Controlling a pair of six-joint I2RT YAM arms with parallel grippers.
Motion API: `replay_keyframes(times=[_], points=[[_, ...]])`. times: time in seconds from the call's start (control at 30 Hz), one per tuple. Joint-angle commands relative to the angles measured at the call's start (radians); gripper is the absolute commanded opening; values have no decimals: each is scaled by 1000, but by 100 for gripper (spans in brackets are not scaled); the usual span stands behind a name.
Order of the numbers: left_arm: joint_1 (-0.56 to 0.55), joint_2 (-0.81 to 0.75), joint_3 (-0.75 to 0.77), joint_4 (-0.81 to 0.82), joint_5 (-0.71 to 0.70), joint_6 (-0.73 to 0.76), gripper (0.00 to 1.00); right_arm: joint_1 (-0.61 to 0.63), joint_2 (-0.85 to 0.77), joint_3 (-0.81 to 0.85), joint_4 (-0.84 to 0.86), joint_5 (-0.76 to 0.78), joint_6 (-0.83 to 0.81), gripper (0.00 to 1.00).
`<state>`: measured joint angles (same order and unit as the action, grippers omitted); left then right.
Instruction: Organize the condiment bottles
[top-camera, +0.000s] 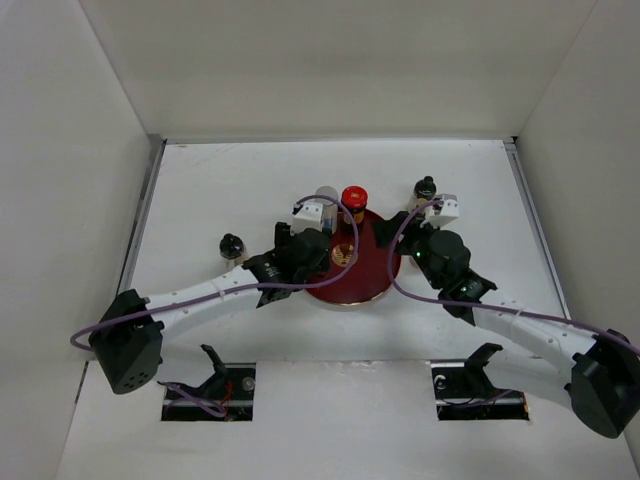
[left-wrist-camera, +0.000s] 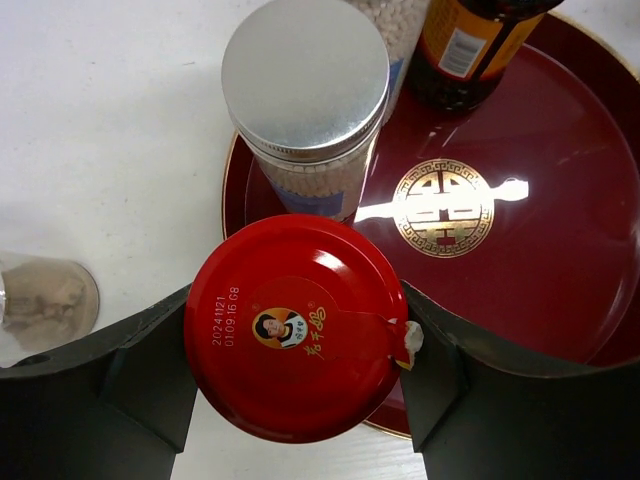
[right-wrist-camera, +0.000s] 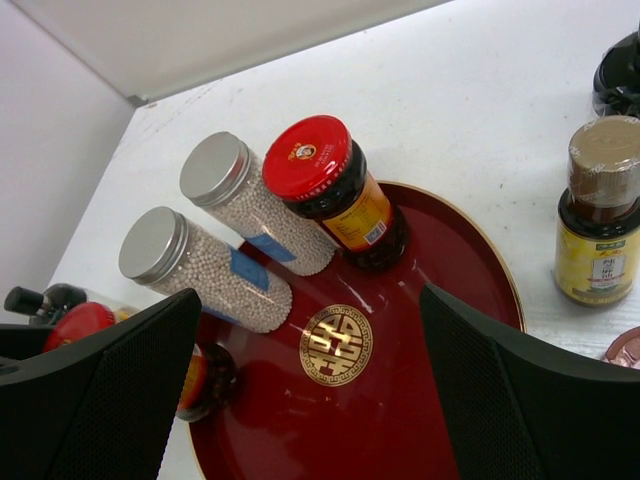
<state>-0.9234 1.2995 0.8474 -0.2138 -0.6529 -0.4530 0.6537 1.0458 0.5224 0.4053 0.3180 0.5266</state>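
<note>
Jar with red cap (left-wrist-camera: 295, 325) pinched by left gripper (left-wrist-camera: 300, 380) at left rim of dark red tray (left-wrist-camera: 560, 230), seemingly to join silver-capped jars (right-wrist-camera: 250, 225) and second red-capped jar (right-wrist-camera: 330, 185) grouped at far edge; right gripper (right-wrist-camera: 308, 297) gaping wide, empty, over right side.

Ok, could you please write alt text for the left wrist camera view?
The left pincer grips a round red-lidded jar from both sides at the rim of a round dark red tray with a gold emblem. Behind it stands a glass bottle with a silver metal cap.
</note>
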Motion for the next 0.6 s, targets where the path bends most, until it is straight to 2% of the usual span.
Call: replay_keyframes(times=[0.0,0.17,0.43,0.47,0.57], points=[[8,-5,9,159,-24,-7,44,-12,-23,2,52,15,-5,94],[14,3,-36,238,5,-12,46,-7,-15,5,53,16,-4,94],[38,46,-56,269,30,-7,50,-12,-15,4,55,15,-2,94],[38,44,-59,274,29,-6,52,-12,-15,4,53,13,-2,94],[38,15,-74,298,29,-1,72,-7,-15,5,53,16,-8,94]])
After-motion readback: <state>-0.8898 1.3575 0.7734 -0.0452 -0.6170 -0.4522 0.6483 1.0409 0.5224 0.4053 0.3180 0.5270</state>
